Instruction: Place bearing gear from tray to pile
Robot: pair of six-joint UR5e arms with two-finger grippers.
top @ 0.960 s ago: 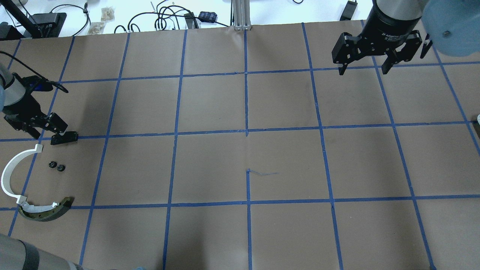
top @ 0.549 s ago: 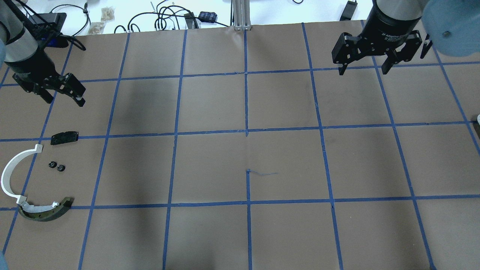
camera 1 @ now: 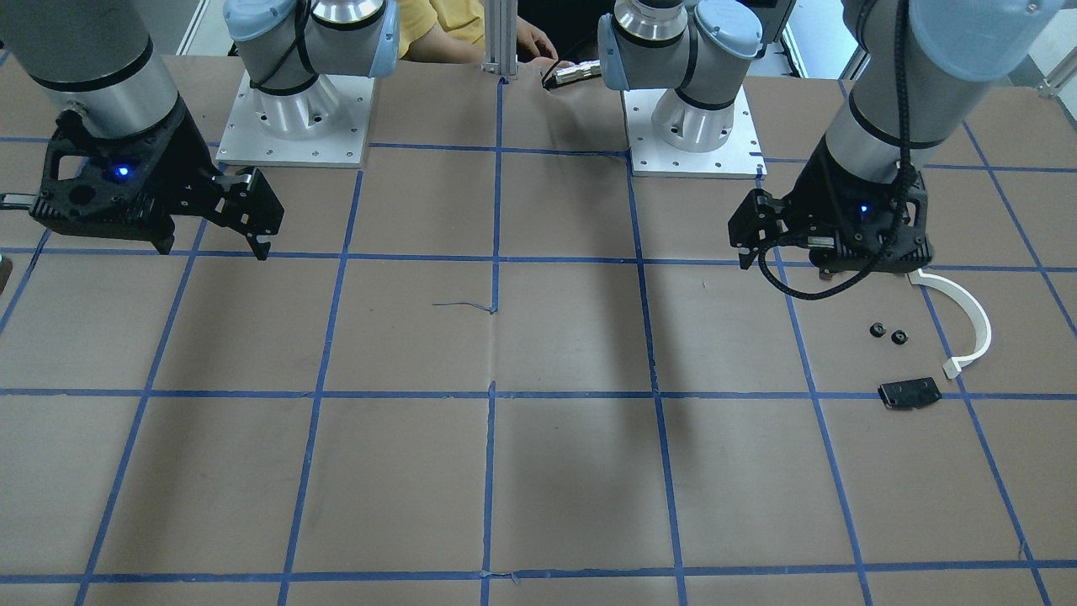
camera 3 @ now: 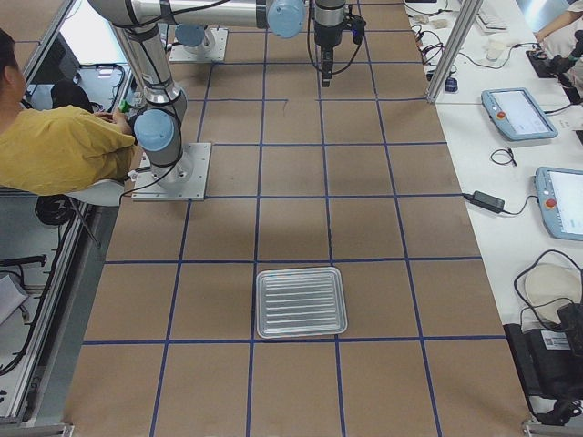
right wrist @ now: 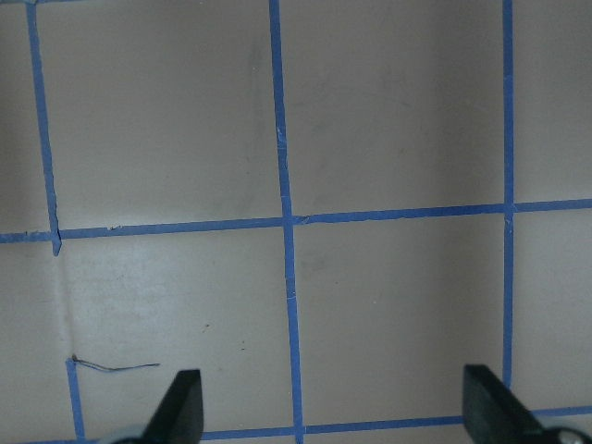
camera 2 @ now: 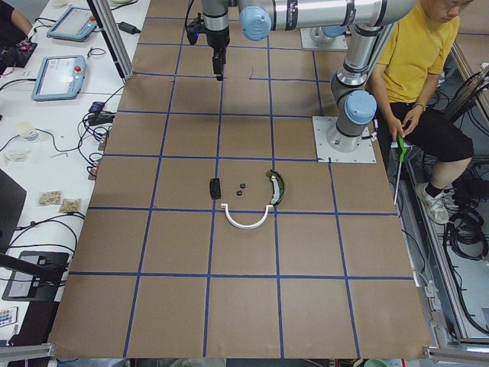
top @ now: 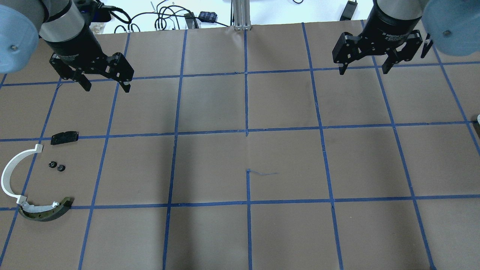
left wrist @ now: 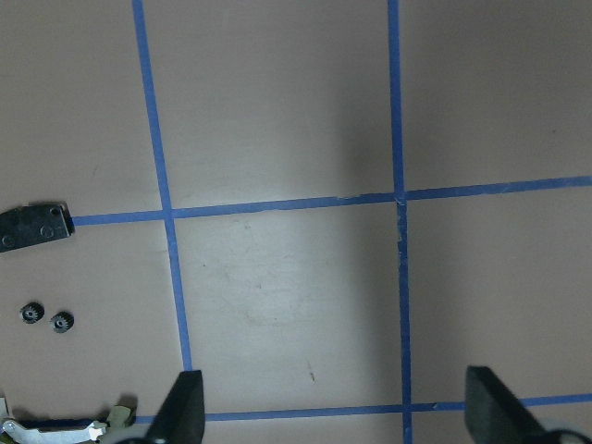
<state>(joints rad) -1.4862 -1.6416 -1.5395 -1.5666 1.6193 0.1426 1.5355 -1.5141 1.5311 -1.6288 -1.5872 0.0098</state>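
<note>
Overhead view: the left gripper (top: pixel 107 88) has withdrawn from the black plate (top: pixel 64 137) toward the far edge. Its jaws are spread wide and hold nothing. The right gripper (top: pixel 363 71) is unchanged, jaws wide and holding nothing. Two bearing gears (top: pixel 52 164) lie side by side off the open side of the white arc strip (top: pixel 11 176), near the black plate. The dark curved piece (top: pixel 47 213) touches the strip's end.

Right side view: the tray (camera 3: pixel 301 301) lies well apart from both arms.

Blue-gridded brown table (top: pixel 285 157), white arc strip (top: pixel 9 174), dark curved piece (top: pixel 47 214), two gears (top: pixel 53 164), black plate (top: pixel 64 137), metal tray (camera 3: pixel 301 301).
</note>
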